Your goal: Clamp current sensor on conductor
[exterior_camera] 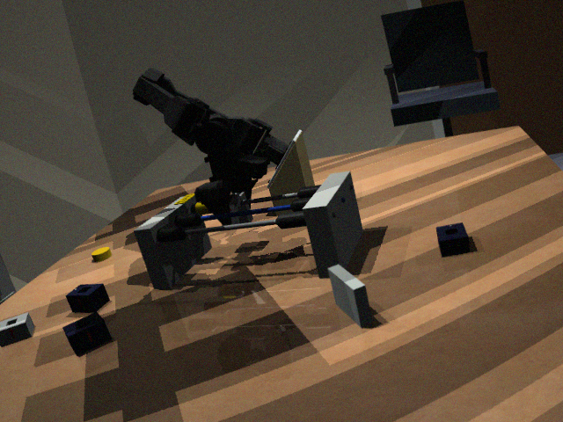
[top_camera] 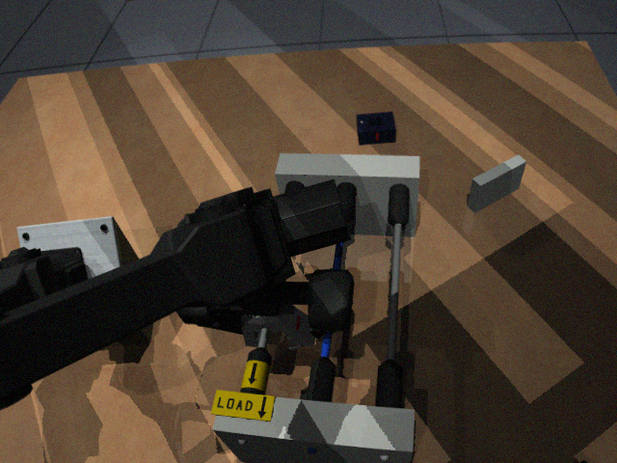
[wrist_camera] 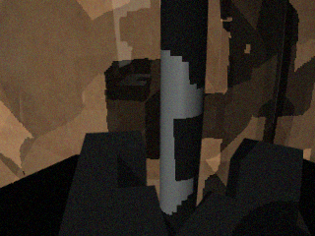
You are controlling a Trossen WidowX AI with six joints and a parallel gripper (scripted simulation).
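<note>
The grey sensor point(top_camera: 279, 326) point(exterior_camera: 242, 212) point(wrist_camera: 105, 169) is round the LOAD conductor point(top_camera: 262, 338) point(exterior_camera: 269, 199) point(wrist_camera: 181, 105). In the wrist view its two halves stand apart in a V, with the conductor between them. My gripper point(top_camera: 271, 317) point(wrist_camera: 189, 168) is shut on the sensor, one finger on each side, with the fingers wide apart. One finger is between the LOAD and blue conductors. The yellow LOAD marker point(top_camera: 233, 404) point(exterior_camera: 185, 199) sits on the near block in the top view, its arrow toward that camera. The sensor's arrow cannot be made out.
A blue conductor point(top_camera: 325, 346) point(exterior_camera: 274, 208) and a bare grey one point(top_camera: 394, 279) point(exterior_camera: 240, 224) run alongside, between two grey end blocks point(top_camera: 348, 167) point(exterior_camera: 172, 256). A grey plate point(top_camera: 496, 184) point(exterior_camera: 350, 294) and a dark box point(top_camera: 376, 128) point(exterior_camera: 452, 239) stand beyond. A white panel point(top_camera: 69, 239) stands beside the arm.
</note>
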